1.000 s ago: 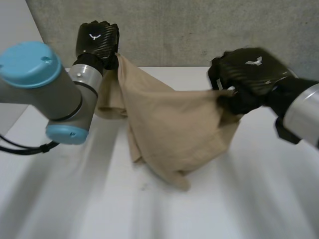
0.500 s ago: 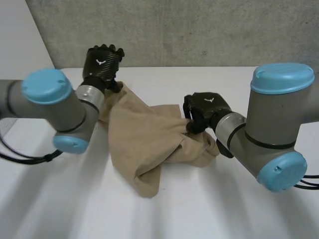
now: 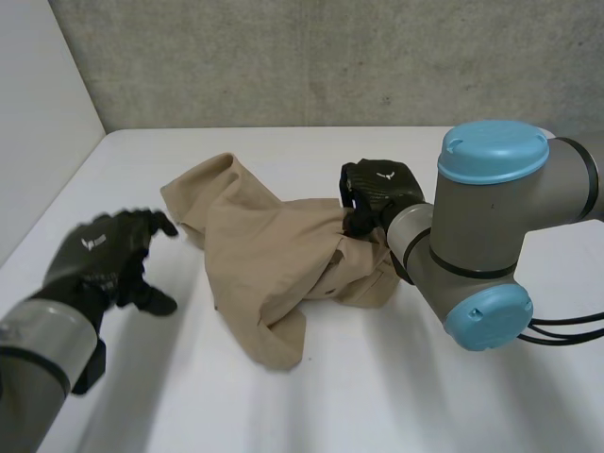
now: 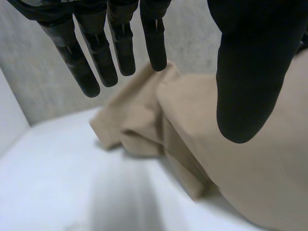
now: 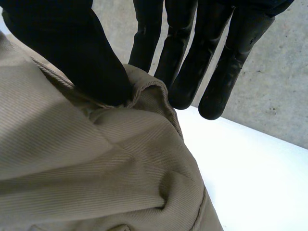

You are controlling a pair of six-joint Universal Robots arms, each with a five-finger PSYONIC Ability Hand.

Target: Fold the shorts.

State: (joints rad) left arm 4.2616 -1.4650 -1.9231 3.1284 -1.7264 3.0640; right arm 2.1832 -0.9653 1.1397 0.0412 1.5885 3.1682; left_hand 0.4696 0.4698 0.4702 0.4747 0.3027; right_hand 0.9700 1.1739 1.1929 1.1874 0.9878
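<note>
The tan shorts [image 3: 269,260] lie in a bunched heap in the middle of the white table [image 3: 396,396]. The right hand [image 3: 376,187] pinches their edge between its thumb and fingers. The left hand [image 3: 102,260] hangs beside them, fingers spread, holding nothing.

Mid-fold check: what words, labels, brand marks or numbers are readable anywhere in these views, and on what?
No words or numbers can be read in any view.
On the back of the left hand: a white emblem, with no letters legible.
On the back of the right hand: a white winged emblem, a sign only, with no letters.
On the shorts: no tag or print visible.
</note>
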